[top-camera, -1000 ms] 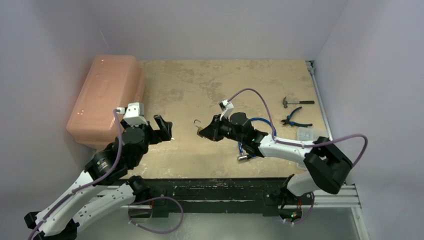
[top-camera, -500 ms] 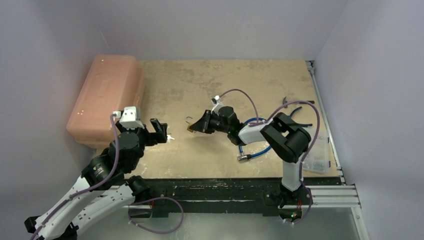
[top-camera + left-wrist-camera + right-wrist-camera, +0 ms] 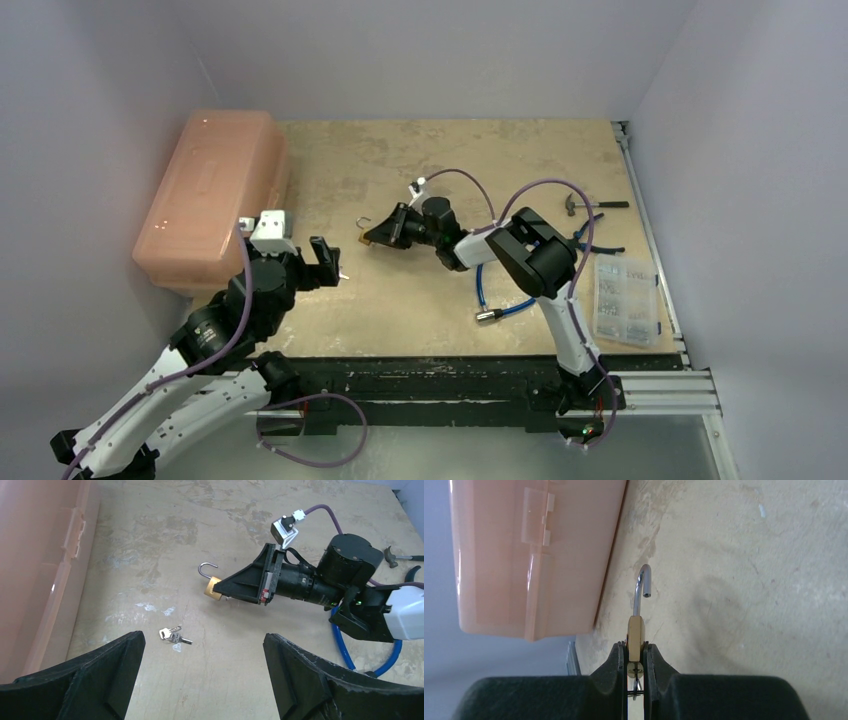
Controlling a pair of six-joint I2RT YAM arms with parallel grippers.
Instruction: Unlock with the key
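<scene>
While my right gripper [image 3: 636, 654] is clamped on the small brass padlock [image 3: 636, 632], whose silver shackle stands open, my left gripper [image 3: 204, 642] hangs spread wide and grasps nothing. Small silver keys [image 3: 172, 635] lie on the worn beige tabletop [image 3: 240, 510] near the padlock.

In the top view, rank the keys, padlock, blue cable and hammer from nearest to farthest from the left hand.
1. Keys, on the table by the left hand.
2. Padlock, held in the right hand, centre.
3. Blue cable, right of centre.
4. Hammer, far right.
</scene>
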